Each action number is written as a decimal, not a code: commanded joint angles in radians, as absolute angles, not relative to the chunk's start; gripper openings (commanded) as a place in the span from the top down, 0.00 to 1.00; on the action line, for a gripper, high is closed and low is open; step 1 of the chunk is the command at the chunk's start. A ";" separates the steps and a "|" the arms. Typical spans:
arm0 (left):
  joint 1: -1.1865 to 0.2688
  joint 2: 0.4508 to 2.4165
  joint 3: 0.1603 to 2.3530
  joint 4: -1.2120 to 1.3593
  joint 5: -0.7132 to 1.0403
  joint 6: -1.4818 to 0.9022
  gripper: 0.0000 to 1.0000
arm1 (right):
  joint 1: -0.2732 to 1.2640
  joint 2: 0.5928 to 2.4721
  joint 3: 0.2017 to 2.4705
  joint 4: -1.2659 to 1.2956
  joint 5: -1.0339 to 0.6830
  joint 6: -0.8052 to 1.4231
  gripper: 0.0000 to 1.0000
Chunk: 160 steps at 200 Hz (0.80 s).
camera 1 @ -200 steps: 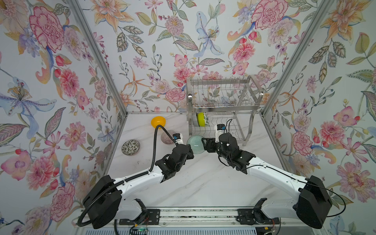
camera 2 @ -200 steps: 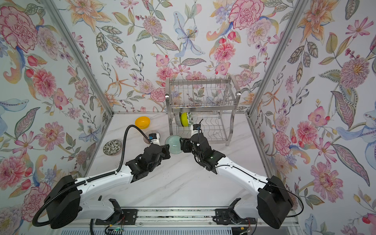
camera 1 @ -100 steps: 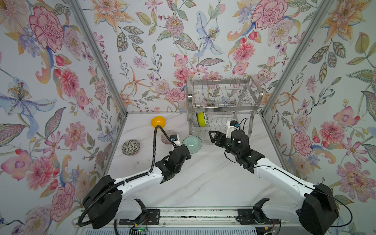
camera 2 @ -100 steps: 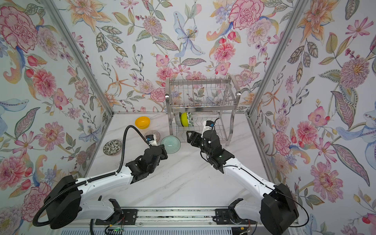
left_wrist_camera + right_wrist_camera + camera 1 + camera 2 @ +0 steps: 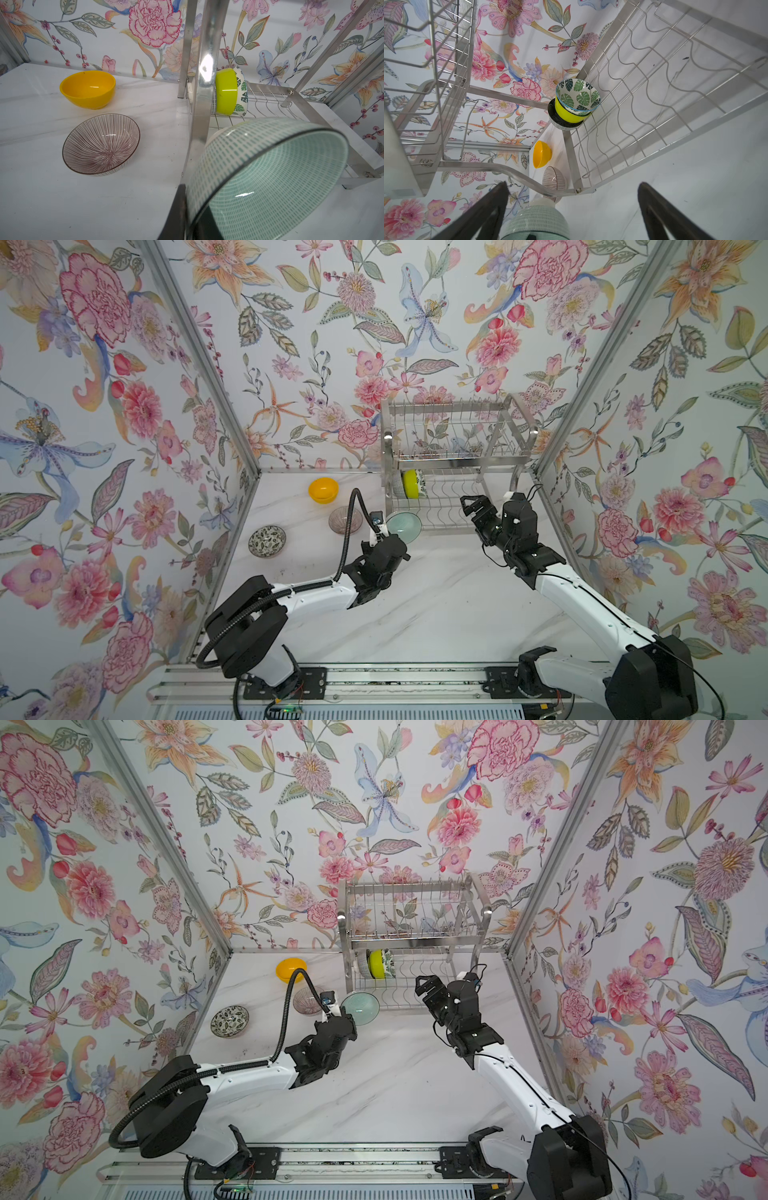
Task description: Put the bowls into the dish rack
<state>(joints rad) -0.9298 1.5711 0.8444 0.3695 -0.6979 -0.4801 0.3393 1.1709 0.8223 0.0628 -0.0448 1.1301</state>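
Bowl (image 5: 404, 526), pale green, clamped by left end effector (image 5: 381, 533); right end effector (image 5: 571, 186) splayed.

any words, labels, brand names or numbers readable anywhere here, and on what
No readable text, brand, number or sign anywhere.
The leaf-print bowl, striped bowl and pale green bowl bear patterns only.
The dish rack is bare metal; no marking shows.

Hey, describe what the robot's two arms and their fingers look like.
The left arm and right arm have white links, black joints and rounded black bases. The left carries a ribbed black hose; the right has thin black wires. The fingers are dark and tapered.
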 commanded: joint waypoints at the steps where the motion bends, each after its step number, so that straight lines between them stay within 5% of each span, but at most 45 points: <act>1: -0.946 1.628 0.895 0.506 -0.796 -0.397 1.00 | 0.333 1.128 0.804 0.060 -0.078 1.266 0.02; 160: -0.986 1.803 0.866 0.954 -0.812 -0.133 1.00 | 0.425 1.286 0.719 0.490 -0.132 1.802 0.04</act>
